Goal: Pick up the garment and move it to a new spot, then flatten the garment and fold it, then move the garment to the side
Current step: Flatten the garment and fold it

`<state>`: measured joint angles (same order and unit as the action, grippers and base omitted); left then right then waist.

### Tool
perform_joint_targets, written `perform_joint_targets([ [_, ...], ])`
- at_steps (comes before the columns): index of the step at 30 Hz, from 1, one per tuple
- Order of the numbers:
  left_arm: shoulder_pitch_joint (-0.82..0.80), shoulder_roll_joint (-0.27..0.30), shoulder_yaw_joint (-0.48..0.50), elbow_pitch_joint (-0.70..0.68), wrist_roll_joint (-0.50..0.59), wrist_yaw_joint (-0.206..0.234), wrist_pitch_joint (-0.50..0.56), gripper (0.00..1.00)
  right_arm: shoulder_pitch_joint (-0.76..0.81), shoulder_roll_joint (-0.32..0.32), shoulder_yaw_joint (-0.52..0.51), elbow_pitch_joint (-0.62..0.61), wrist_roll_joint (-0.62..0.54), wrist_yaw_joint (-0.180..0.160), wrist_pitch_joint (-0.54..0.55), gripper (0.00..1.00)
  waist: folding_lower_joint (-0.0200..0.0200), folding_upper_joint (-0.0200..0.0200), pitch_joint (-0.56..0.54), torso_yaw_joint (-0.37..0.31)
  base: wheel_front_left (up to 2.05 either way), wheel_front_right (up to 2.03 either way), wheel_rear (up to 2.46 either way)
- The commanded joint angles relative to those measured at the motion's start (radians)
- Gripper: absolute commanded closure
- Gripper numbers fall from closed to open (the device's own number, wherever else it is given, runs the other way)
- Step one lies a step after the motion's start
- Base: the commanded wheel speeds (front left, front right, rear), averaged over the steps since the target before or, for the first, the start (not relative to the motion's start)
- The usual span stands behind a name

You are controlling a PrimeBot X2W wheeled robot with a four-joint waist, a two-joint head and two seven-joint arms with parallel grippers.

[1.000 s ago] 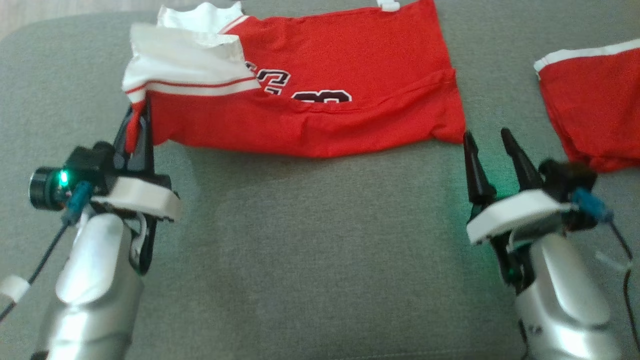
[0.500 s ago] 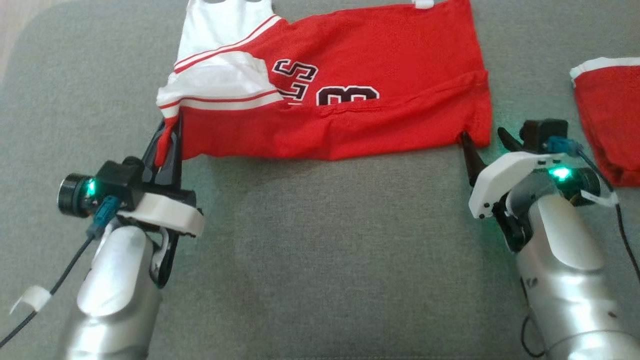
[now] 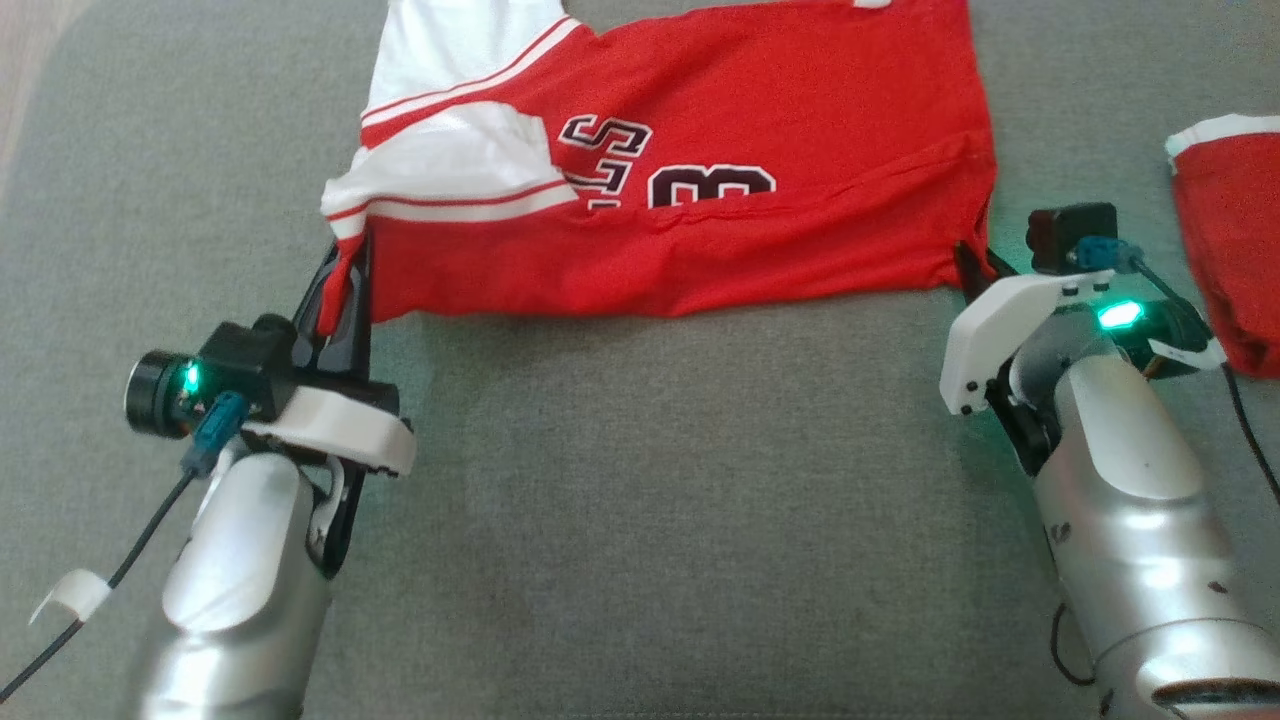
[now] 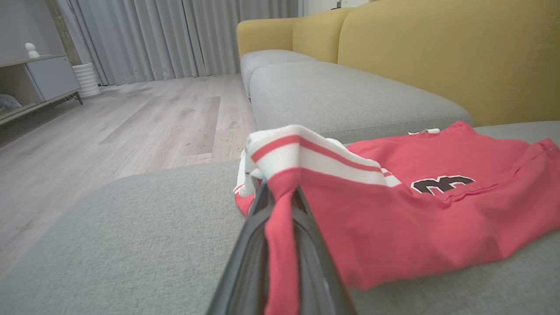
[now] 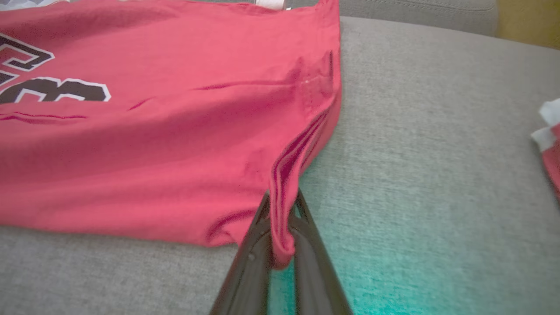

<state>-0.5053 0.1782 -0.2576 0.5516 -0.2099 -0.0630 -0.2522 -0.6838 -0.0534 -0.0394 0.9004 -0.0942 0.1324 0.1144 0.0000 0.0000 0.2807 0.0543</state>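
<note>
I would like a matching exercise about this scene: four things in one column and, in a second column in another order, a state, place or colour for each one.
Column one
1. left gripper
2. right gripper
3. second red garment
4. sofa back

Column two
A. yellow
B. shut on the plain red corner of the jersey
C. lies on the grey cushion, apart from the jersey
D. shut on the jersey's corner beside the white band

Pairs: 1-D, 2-B, 3-C, 4-A
</note>
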Motion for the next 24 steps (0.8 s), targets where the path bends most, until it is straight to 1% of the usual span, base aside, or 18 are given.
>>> perform_joint_targets([
  [1,-0.023,0.032,0.038,-0.011,0.009,-0.003,-0.009,1.00,0.022,0.003,0.004,-0.004,-0.017,-0.002,-0.014,1.00,0.0000,0.0000,-0.014,-0.011,0.00,0.00,0.00],
  [7,0.012,0.061,0.039,0.047,0.009,-0.006,-0.008,1.00,0.053,0.003,-0.056,-0.024,-0.048,-0.002,-0.049,1.00,0.0000,0.0000,-0.067,-0.043,0.00,0.00,0.00],
  [12,0.057,0.079,0.032,0.081,0.003,-0.010,0.002,1.00,0.101,0.003,-0.082,-0.057,-0.056,-0.002,-0.035,1.00,0.0000,0.0000,-0.120,-0.065,0.00,0.00,0.00],
  [18,0.122,0.092,0.016,0.087,-0.010,-0.023,0.041,1.00,0.178,0.003,-0.046,-0.103,0.001,-0.002,0.048,1.00,0.0000,0.0000,-0.167,-0.082,0.00,0.00,0.00],
  [24,0.229,0.121,-0.013,0.046,-0.024,-0.037,0.111,1.00,0.304,0.003,-0.007,-0.249,0.052,-0.002,0.165,1.00,0.0000,0.0000,-0.214,-0.094,0.00,0.00,0.00],
])
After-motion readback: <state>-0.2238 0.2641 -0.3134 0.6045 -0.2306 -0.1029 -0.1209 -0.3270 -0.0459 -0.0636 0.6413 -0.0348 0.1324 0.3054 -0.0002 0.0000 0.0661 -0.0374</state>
